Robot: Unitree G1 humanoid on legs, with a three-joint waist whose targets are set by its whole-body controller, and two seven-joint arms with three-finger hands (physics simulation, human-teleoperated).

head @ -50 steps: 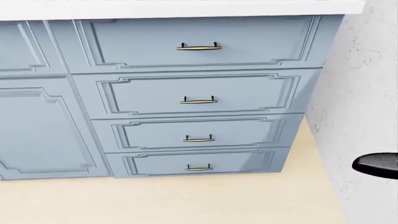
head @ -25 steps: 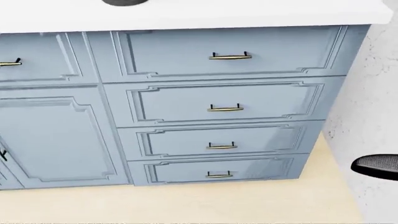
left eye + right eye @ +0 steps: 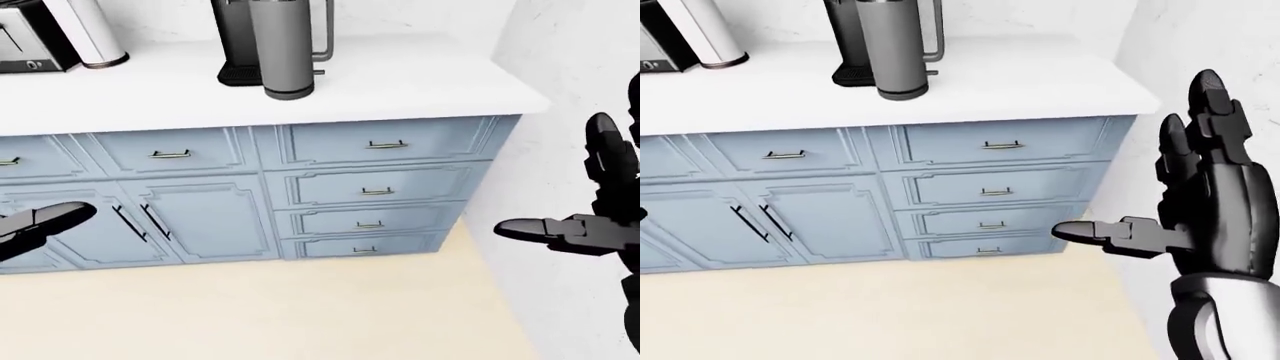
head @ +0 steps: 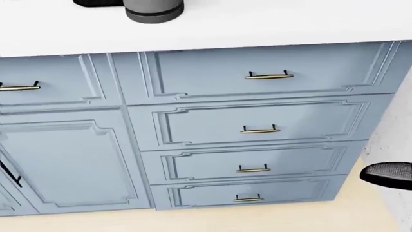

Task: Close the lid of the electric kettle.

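Observation:
The electric kettle point(image 3: 285, 52) is a tall grey cylinder with a handle on its right side. It stands on the white counter point(image 3: 420, 82) in the upper middle of the left-eye view. The picture's top edge cuts off its top, so the lid is hidden. The head view catches only the kettle's base point(image 4: 154, 10). My right hand point(image 3: 1140, 165) hangs open at the right, well below and right of the kettle, with fingers spread and thumb pointing left. One outstretched finger of my left hand point(image 3: 40, 223) shows at the left edge, holding nothing.
A black appliance point(image 3: 233, 41) stands just left of and slightly behind the kettle. A toaster point(image 3: 30, 41) and a white cylinder point(image 3: 90, 34) sit at the counter's left. Blue drawers point(image 3: 375, 184) and cabinet doors point(image 3: 200, 217) lie below. A white wall point(image 3: 570, 67) closes the right side, above a beige floor point(image 3: 280, 307).
The whole head view has shifted: the cabinets slid down and to the right in the picture, and the counter edge and kettle base came in at the top. The camera moved.

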